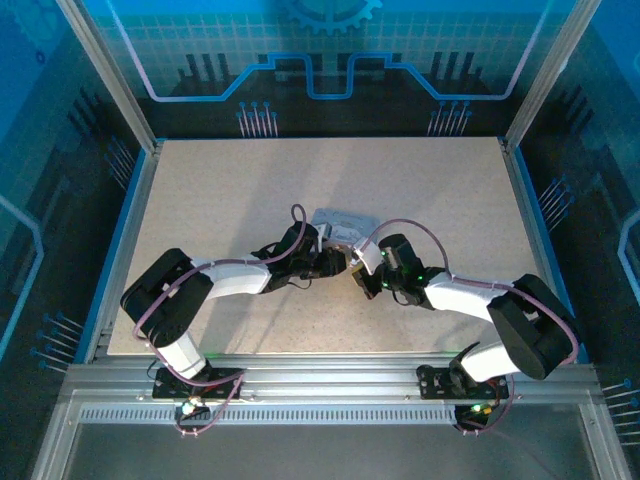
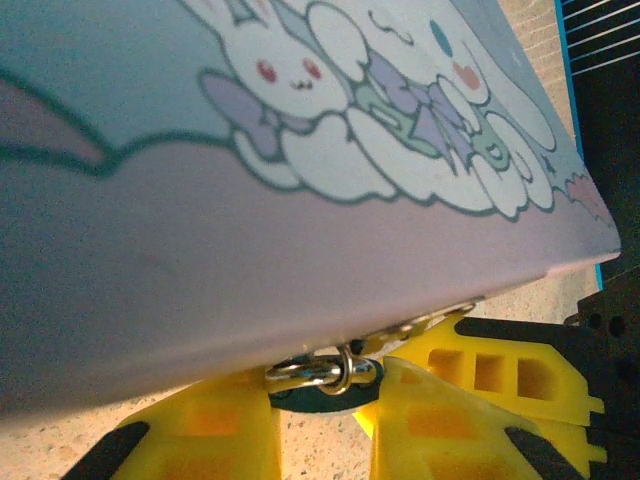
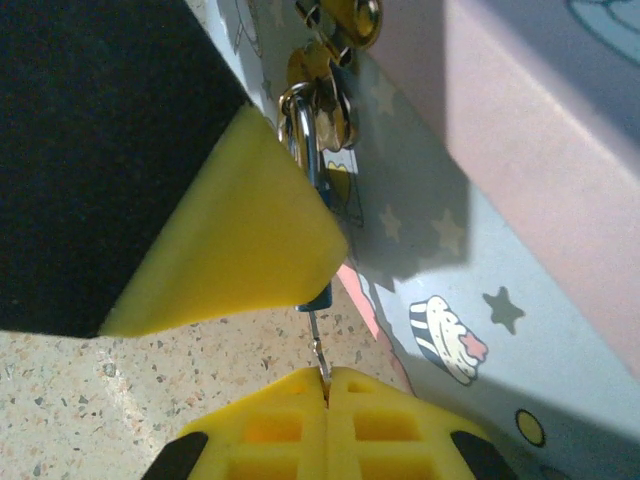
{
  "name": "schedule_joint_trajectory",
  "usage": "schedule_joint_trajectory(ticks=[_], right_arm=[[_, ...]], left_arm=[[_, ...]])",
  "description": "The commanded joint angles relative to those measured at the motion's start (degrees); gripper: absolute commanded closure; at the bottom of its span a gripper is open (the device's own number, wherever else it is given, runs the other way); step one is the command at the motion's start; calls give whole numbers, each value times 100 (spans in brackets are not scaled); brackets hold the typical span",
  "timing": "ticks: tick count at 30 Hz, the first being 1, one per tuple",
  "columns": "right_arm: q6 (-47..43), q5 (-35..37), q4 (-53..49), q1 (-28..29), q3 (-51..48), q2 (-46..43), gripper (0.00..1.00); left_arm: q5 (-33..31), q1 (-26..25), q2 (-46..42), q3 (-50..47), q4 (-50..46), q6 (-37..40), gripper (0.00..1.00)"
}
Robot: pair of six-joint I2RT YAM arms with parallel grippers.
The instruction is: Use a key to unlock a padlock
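Observation:
The padlock (image 2: 322, 397), a small dark bluish body with a silvery shackle, hangs from the hasp of the lilac cartoon tin (image 2: 300, 180). My left gripper (image 2: 325, 425) is shut on the padlock, one yellow finger on each side of its body. In the right wrist view a left finger (image 3: 235, 245) hides most of the padlock (image 3: 318, 297), leaving its lower edge and shackle showing. My right gripper (image 3: 327, 385) is shut on the thin grey key (image 3: 318, 352), whose blade points up and reaches the padlock's underside. In the top view both grippers (image 1: 335, 262) (image 1: 360, 276) meet beside the tin (image 1: 338, 222).
The tin stands on the speckled tabletop (image 1: 230, 190) near its middle, with its star and cupcake side wall (image 3: 470, 300) just right of the key. Metal rails (image 1: 135, 190) and blue panels border the table. Both forearms crowd the space in front of the tin.

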Motion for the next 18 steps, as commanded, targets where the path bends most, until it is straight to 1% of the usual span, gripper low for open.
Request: schedule_joint_trajectory(ticks=[1,5,14,18], right_arm=[[73,23,275,74,-71,-129,100],[110,-9,298,73,-68,-109,100],[372,-1,1404,67,-335,-83,100],[407,-138,1555,39,-301,-50,100]], left_arm=[[83,-41,-128,186,107,-6,90],[105,-37,-137,194,110,-23,90],[190,-56,-189,186,114,-123,90],[220,-66,-182,195,133,-162,90]])
